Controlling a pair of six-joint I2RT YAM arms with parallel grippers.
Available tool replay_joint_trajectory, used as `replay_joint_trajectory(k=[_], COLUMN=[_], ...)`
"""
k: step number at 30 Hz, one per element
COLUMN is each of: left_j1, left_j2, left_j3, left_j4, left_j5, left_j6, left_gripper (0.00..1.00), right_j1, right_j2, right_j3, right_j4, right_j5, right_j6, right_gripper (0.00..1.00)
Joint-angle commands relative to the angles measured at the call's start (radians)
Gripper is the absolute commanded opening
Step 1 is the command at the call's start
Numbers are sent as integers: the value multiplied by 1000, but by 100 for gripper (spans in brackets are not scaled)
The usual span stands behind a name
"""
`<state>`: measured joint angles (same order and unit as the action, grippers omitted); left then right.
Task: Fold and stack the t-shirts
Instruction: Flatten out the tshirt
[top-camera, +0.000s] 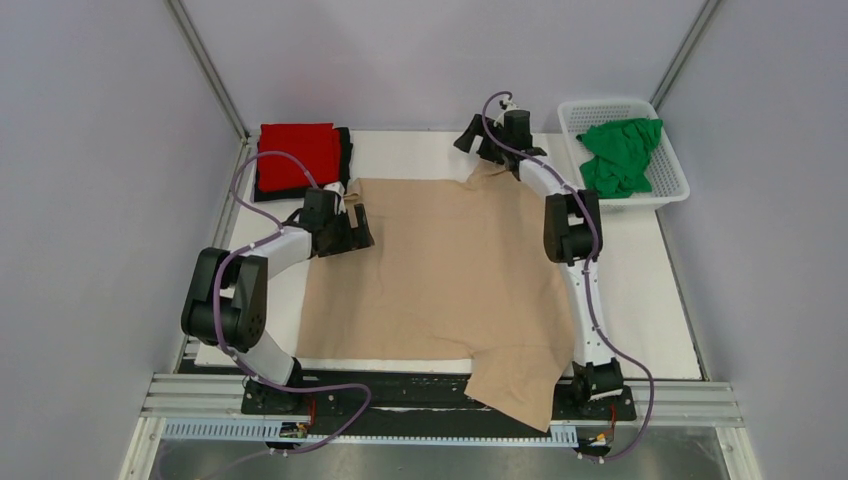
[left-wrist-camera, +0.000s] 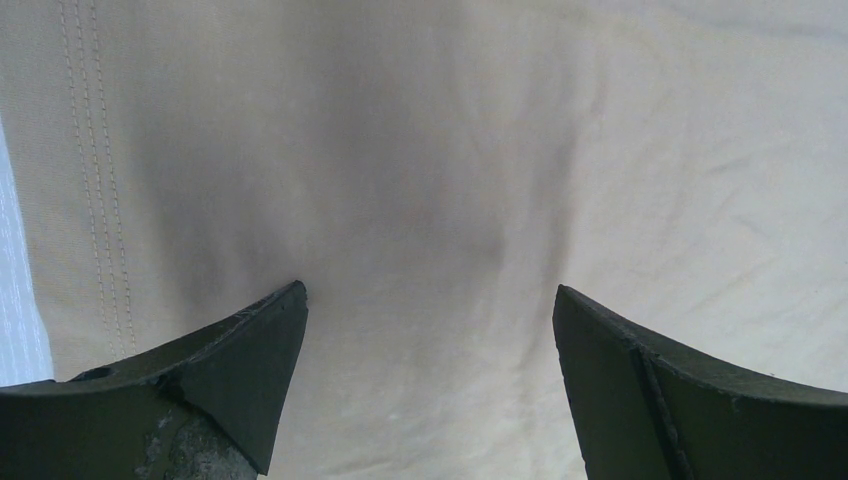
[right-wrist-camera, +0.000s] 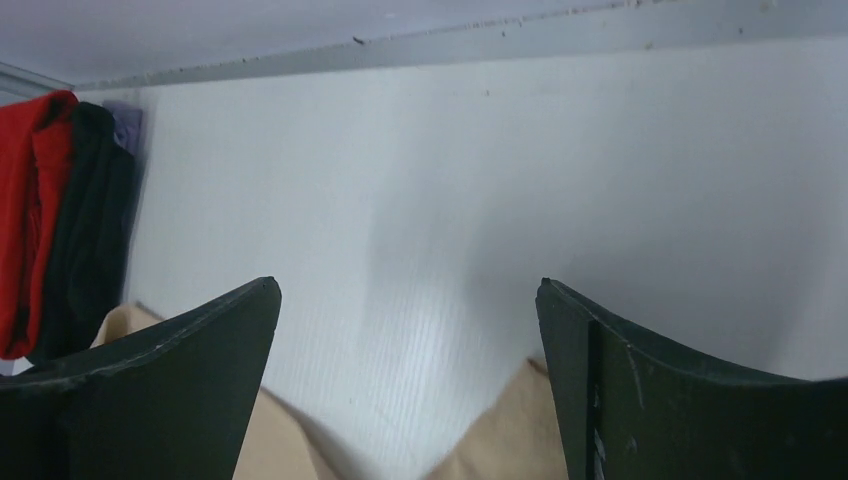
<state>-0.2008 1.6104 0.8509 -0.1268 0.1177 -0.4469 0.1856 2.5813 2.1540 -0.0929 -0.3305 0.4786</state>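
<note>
A beige t-shirt (top-camera: 440, 280) lies spread over the white table, one sleeve hanging past the near edge. My left gripper (top-camera: 352, 228) is open at the shirt's left edge; its wrist view shows beige cloth (left-wrist-camera: 430, 200) between the spread fingers, with a stitched hem off to the left. My right gripper (top-camera: 478, 140) is open at the shirt's far edge; its wrist view shows bare white table (right-wrist-camera: 450, 230) and beige cloth (right-wrist-camera: 500, 440) low between the fingers. A folded red shirt (top-camera: 296, 155) lies on a black one at the far left. A green shirt (top-camera: 622, 155) lies crumpled in the basket.
The white basket (top-camera: 675, 190) stands at the far right of the table. The red and black stack also shows at the left of the right wrist view (right-wrist-camera: 40, 220). Metal frame posts rise at the back corners. The rail with the arm bases runs along the near edge.
</note>
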Motion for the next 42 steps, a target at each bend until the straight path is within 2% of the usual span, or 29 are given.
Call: replay_joint_trajectory(k=[1,3,6,13,17,20,29,38,40,42], left_j1=[0,0,1,0,0,0,0,0,1,1], left_j2=[0,-21,-55,-128,-132,-129,-117,-71,-68,-72], left_j3=[43,49,57,48,38,34,28,48,57,70], left_j4=[-36,-40,-44,-39,-34,-29,-35,-35,-39,-45], left_j5=[-24,-23,-28,-16,-8,0,-35,-48,-46,-45], left_j6=[14,12,10,0,-6,-12,-11,-12,-15,-16], left_gripper=[100,100,100,100,100,100,100,100,100,100], right_j1=[-1,-1,0,-1,-1,-1,-1,5,7,8], right_j2=[115,91,-20,-349,-427,-434,-251,83,87,38], right_j3=[221,222,131,-304,-472,-533,-353,151,197,162], right_j4=[152,215,264,180,98,62,-2,-25,-37,-37], right_j5=[-12,-17,-19,48,72,87,62,40,41,51], right_j6=[30,12,-35,-101,-83,-67,-34,-34,-41,-74], right_gripper=[100,100,100,100,100,100,100,100,100,100])
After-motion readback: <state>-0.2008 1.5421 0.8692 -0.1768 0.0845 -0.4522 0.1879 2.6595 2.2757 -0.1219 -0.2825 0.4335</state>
